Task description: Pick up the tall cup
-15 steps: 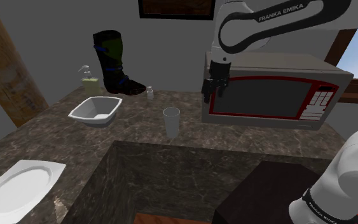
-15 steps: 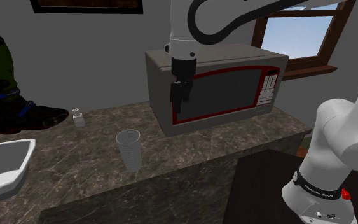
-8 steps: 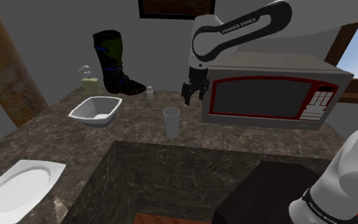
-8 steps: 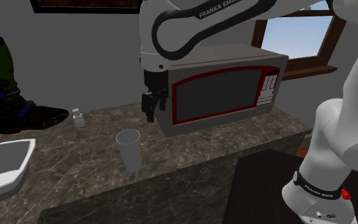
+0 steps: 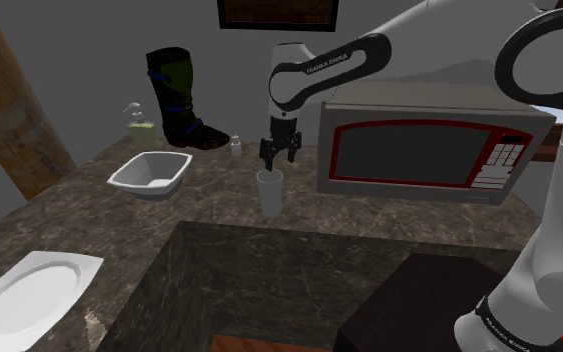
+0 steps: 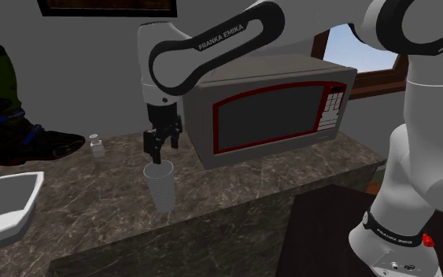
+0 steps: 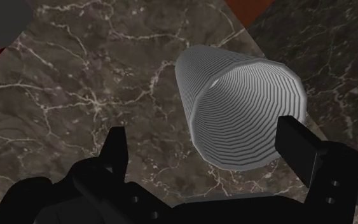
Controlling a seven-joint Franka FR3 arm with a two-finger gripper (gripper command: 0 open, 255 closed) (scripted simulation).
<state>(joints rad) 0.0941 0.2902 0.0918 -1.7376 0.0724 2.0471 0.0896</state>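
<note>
Tall cup [image 5: 269,192] stands upright on the tabletop [image 5: 389,215], mouth up, long axis vertical. My end effector [image 5: 273,163] hangs just over its rim, spread wide. Microwave [image 5: 419,150] sits at its three o'clock in the shoulder view.

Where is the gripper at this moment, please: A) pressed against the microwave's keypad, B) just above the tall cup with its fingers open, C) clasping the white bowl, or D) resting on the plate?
B: the gripper hangs right over the ribbed grey cup, and in the wrist view its fingers stand apart, with the cup's open mouth below and between them.
</note>
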